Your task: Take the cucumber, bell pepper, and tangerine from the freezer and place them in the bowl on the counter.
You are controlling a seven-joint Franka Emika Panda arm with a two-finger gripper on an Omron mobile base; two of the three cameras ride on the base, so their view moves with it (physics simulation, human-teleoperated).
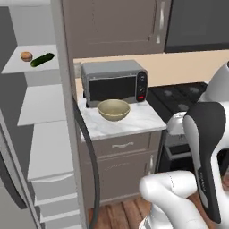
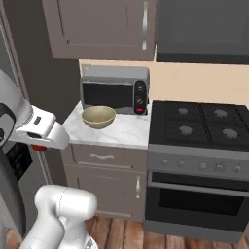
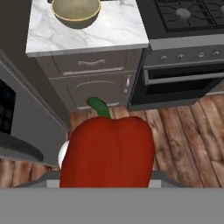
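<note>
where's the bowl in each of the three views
Left base view: the bowl sits at centre, on the counter in front of the microwave.
Right base view: the bowl sits left of centre, on the counter's left part, in front of the microwave.
Hand view: the bowl is at the top edge, left of centre, partly cut off.
Shared landmark: the white marble counter, with the stove beside it.

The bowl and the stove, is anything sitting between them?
No. In the right base view, only bare marble counter lies between the bowl and the stove.
</note>
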